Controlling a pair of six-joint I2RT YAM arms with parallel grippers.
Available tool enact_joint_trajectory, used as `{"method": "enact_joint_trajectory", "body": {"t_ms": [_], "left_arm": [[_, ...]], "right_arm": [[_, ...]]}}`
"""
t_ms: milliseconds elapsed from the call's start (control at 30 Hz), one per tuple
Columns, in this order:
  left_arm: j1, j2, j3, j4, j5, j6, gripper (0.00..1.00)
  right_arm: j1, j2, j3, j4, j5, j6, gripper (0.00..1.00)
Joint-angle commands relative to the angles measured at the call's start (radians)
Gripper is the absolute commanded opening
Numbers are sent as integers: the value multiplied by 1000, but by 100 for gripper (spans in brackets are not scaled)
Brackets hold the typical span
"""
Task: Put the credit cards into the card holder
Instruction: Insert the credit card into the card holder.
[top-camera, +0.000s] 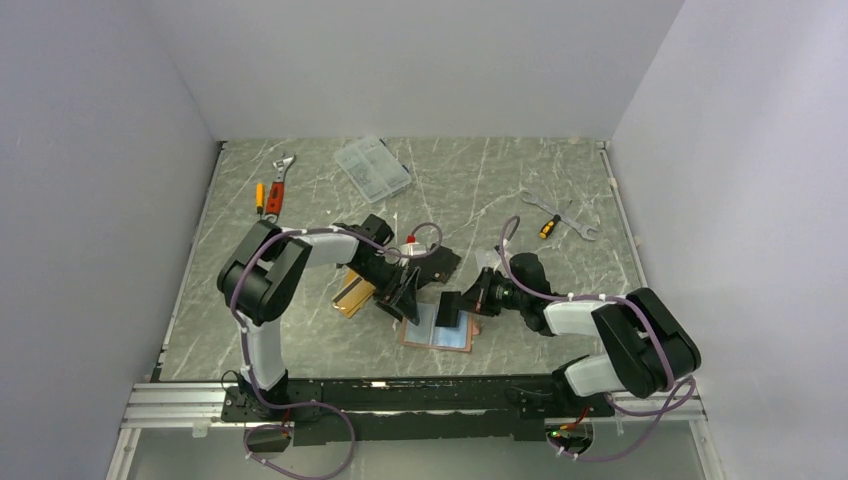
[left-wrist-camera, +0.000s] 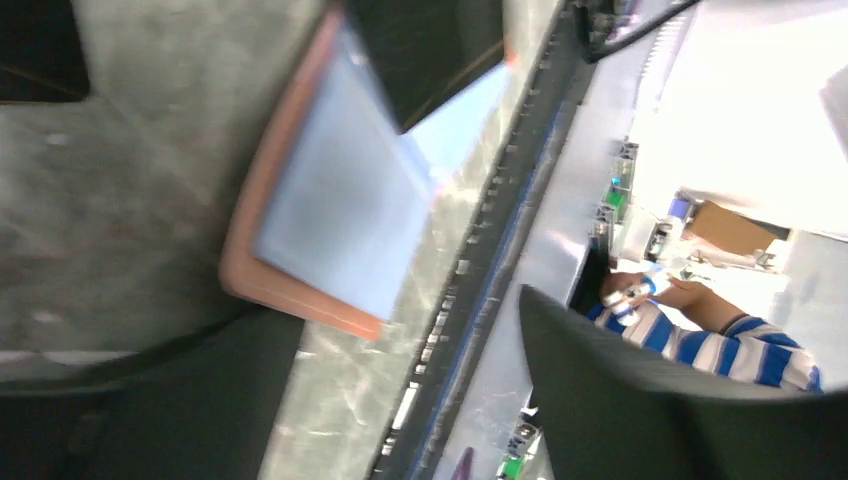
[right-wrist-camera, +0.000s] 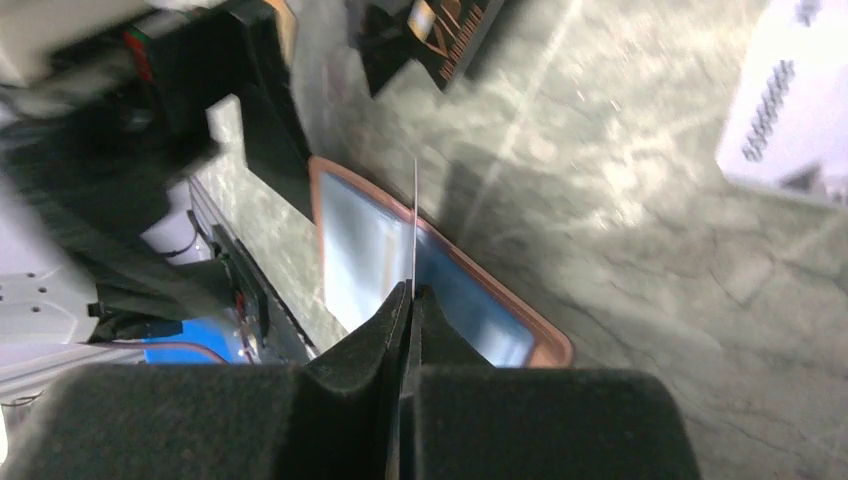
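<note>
Ideally the right gripper (right-wrist-camera: 410, 296), pinched shut on a thin credit card (right-wrist-camera: 413, 215) held edge-on above the open card holder (right-wrist-camera: 350, 255), should lower it at a shallow angle into a pocket while the left gripper (top-camera: 406, 298), jaws apart and empty, steadies the holder's rim.

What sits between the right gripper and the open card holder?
A thin card, edge-on, pinched in the right gripper, pointing at the card holder; right wrist view.
</note>
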Motion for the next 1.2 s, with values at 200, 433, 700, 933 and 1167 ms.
{"method": "enact_joint_trajectory", "body": {"t_ms": [200, 433, 700, 933, 1167], "left_arm": [[57, -103, 175, -226, 75, 261, 99], [55, -229, 555, -482, -318, 518, 99], [211, -373, 865, -547, -554, 388, 99], [-43, -509, 356, -260, -1097, 672, 99], [-50, -389, 293, -369, -977, 607, 99]], "right_arm": [[0, -31, -44, -48, 28, -57, 0], [5, 2, 7, -55, 18, -77, 0], [6, -53, 16, -94, 28, -102, 0], [8, -96, 16, -103, 32, -100, 0], [7, -161, -6, -130, 51, -94, 0]]}}
